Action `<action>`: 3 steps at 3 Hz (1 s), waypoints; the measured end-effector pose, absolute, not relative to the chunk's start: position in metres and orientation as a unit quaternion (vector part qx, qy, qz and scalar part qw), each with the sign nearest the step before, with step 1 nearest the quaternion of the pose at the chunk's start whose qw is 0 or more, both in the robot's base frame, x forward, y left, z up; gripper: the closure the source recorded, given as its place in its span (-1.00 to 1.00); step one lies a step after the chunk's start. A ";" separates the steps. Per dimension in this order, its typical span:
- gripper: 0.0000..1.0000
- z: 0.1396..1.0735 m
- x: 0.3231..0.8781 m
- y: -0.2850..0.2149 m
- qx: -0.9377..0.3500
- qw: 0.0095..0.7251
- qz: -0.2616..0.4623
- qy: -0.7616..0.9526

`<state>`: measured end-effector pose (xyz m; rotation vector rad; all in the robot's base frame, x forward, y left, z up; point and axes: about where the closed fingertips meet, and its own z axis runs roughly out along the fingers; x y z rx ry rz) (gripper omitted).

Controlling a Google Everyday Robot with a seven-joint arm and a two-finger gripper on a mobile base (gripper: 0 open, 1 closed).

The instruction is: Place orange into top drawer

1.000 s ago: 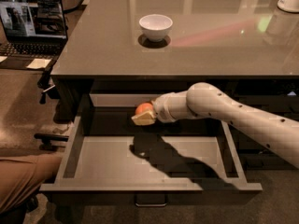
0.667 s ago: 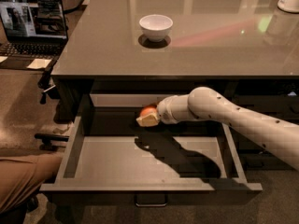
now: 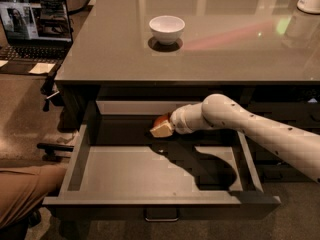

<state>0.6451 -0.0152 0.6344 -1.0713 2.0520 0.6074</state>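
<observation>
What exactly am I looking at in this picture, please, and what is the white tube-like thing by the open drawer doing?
The white tube is a robot arm, reaching in from the right of the picture. At its tip is the gripper, two fingers that pinch things. It hangs over the back of the open top drawer, opening to let go of the orange. The single camera looks down on the counter from the drawer side. A white bowl stands on the counter. An open laptop sits on a lower surface at the far left.
</observation>
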 end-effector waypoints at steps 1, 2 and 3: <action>-0.76 0.632 0.647 -0.017 -0.418 0.362 0.230 0.801; -1.00 0.632 0.647 -0.017 -0.418 0.362 0.230 0.801; -1.00 0.632 0.647 -0.017 -0.418 0.362 0.230 0.801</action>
